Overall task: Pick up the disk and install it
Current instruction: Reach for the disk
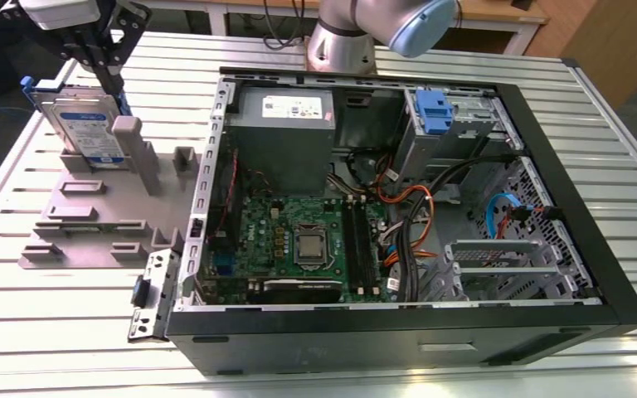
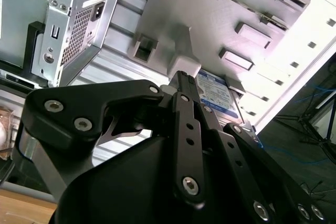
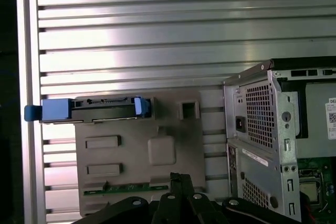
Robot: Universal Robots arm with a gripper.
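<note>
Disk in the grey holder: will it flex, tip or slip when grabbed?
Likely rigid and fairly heavy: the disk is a flat metal slab. Standing on edge in the grey holder, it could tip if pushed sideways. Smooth faces may slip.

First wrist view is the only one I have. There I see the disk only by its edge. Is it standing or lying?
Observer: Standing. In the exterior view the disk is upright in a grey fixture, label toward the camera.
Operator: Where is the gripper?
Observer: The gripper hangs close above the disk's top edge; I cannot tell if they touch.
Operator: And inside the case?
Observer: The case lies open; a blue part sits on the drive cage at its far corner.
</note>
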